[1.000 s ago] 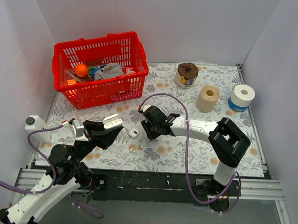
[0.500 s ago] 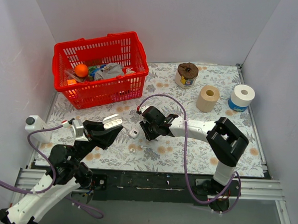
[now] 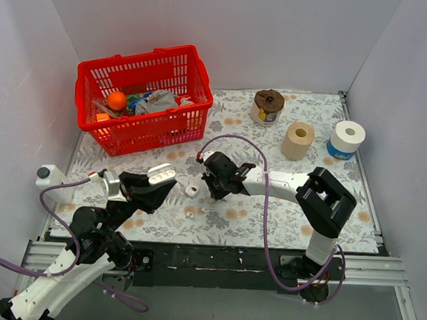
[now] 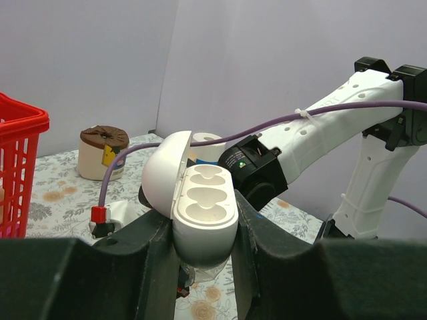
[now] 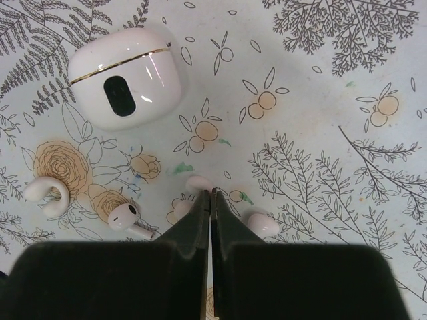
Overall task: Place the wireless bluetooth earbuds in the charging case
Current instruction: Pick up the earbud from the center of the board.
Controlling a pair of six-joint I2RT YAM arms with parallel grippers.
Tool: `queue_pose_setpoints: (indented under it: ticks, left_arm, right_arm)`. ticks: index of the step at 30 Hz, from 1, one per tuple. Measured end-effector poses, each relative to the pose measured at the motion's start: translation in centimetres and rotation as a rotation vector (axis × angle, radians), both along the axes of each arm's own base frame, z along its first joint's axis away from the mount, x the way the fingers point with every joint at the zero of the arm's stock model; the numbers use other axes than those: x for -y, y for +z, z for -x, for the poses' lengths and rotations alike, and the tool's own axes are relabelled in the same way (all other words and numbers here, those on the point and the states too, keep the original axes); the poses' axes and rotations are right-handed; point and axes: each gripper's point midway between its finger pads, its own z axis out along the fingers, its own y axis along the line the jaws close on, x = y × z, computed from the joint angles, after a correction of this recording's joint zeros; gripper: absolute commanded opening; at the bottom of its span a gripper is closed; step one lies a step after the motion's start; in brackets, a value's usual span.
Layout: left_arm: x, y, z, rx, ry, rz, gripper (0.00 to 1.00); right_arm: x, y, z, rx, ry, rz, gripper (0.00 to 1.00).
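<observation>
Here left pincer (image 4: 203, 235) grips the open white charging case (image 4: 202, 199); right pincer (image 5: 211, 199) closed.

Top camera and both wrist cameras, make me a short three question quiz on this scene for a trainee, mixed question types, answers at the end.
1. True or false: the charging case gripped in the left pincer has its lid shut.
2. The right pincer is: A) open wide above the red basket; B) shut, tips down at the flowered table cover; C) clamped on a paper roll.
3. Fill in: the sockets of the gripped case are ___.
Key: 1 false, the lid stands open. 2 B. 3 empty.
</observation>
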Motion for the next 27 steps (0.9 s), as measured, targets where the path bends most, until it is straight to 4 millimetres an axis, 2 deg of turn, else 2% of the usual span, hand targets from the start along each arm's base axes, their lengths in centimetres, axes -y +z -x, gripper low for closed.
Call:
queue_pose_setpoints:
  ticks: [9,13,16,22,24,27]
  left_arm:
    - [0.0,-0.1,0.0,-0.004,-0.002,0.001,0.00]
    - [0.1,0.0,-0.1,-0.002,-0.001,0.001,0.00]
    - [0.3,0.0,-0.3,-0.003,-0.002,-0.001,0.00]
    - [1.7,-0.9,-1.7,-0.040,-0.012,-0.017,0.00]
    - [2.8,-1.5,-2.4,-0.067,-0.027,-0.033,0.00]
    - [4.2,-2.9,-3.3,-0.113,-0.055,-0.069,0.00]
  right_arm:
    - [0.1,0.1,0.1,-0.002,-0.003,-0.001,0.01]
    - [1.3,2.0,0.0,0.030,-0.017,0.023,0.01]
    - [1.9,6.0,-0.6,0.110,-0.021,0.004,0.01]
    - [2.9,17.1,-2.0,0.353,-0.008,-0.107,0.01]
    - [3.6,21.4,-1.7,0.460,0.010,-0.138,0.01]
    - [4.2,26.6,-0.4,0.608,0.058,-0.151,0.01]
